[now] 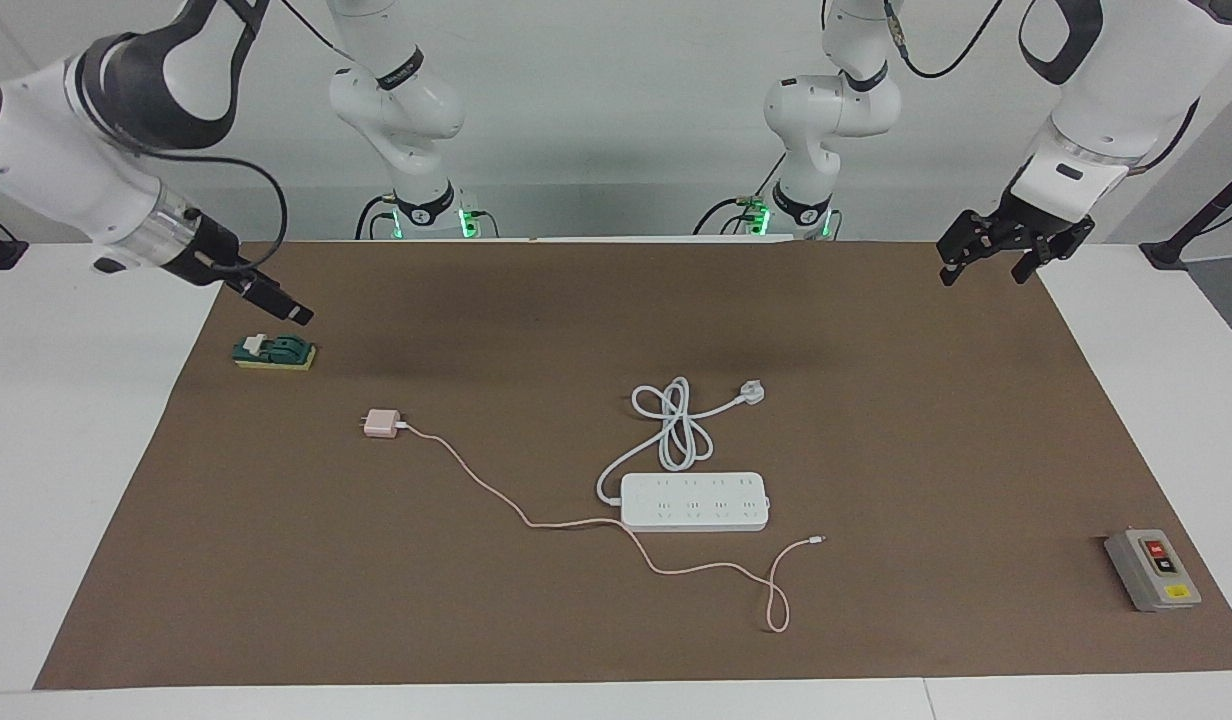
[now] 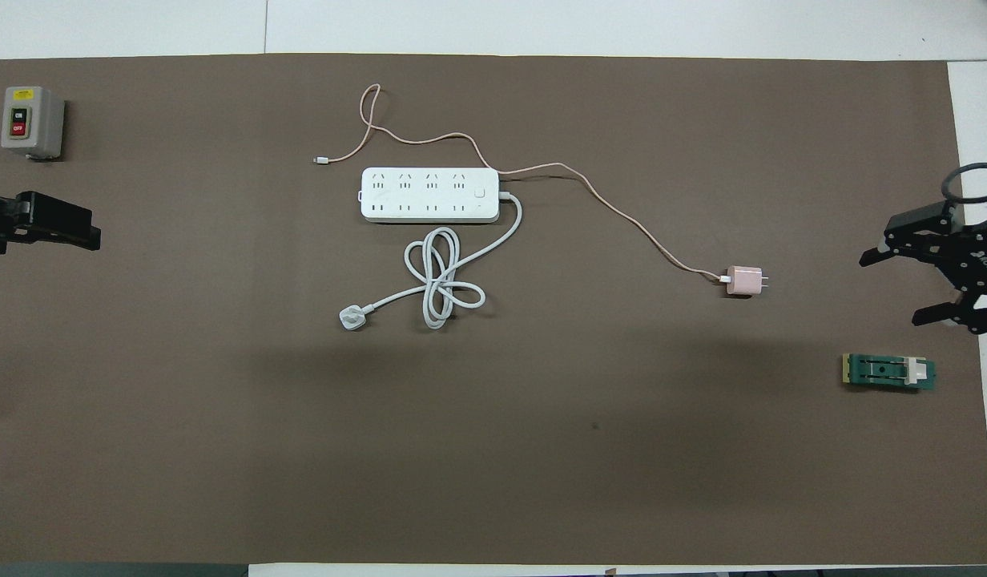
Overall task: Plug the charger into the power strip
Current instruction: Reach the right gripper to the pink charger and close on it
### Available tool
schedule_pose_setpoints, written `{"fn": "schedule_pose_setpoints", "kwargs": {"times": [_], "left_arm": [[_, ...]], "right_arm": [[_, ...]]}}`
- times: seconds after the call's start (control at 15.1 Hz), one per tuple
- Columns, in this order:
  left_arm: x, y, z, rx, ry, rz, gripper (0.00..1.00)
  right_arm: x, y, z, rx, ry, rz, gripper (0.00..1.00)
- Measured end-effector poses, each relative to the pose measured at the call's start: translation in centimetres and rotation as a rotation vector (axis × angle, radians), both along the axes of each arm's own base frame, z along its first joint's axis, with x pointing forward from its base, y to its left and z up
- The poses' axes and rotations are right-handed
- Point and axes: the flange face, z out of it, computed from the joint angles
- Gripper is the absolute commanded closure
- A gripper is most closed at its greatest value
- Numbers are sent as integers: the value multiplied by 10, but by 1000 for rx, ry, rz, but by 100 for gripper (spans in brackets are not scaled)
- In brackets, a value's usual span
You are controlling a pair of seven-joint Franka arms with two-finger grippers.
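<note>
Charger (image 1: 381,424) lies loose, apart from power strip (image 1: 695,501) toward the right arm's end, unplugged; right gripper (image 2: 920,284) fingers wide, left gripper (image 1: 1011,252) fingers wide, left waiting, right moving.

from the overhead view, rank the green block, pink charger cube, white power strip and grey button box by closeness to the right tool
1. Green rectangular block, beside the right tool, nearer the robots.
2. Pale-pink cube charger, toward the table's middle.
3. Flat white power strip, mid-table.
4. Grey button box, at the left arm's end.

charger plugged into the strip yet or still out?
Out. The charger lies on the mat apart from the power strip, toward the right arm's end, prongs bare; only its cable passes the strip.
</note>
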Motion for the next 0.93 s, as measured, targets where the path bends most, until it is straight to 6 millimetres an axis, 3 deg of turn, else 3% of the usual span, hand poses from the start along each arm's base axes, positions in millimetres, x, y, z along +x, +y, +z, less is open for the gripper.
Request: {"fn": "schedule_pose_setpoints", "kwargs": {"times": [0.2,0.4,0.66,0.93], "left_arm": [[0,0,0,0,0,0,0],[0,0,0,0,0,0,0],[0,0,0,0,0,0,0],[0,0,0,0,0,0,0]], "right_arm": [[3,-12,-64,82,122,-205,0],[-2,-13,-110,136,214,-290,0],[7,-17,-184,167,284,-380,0],[18,-12,-219,176,276,-440,0]]}}
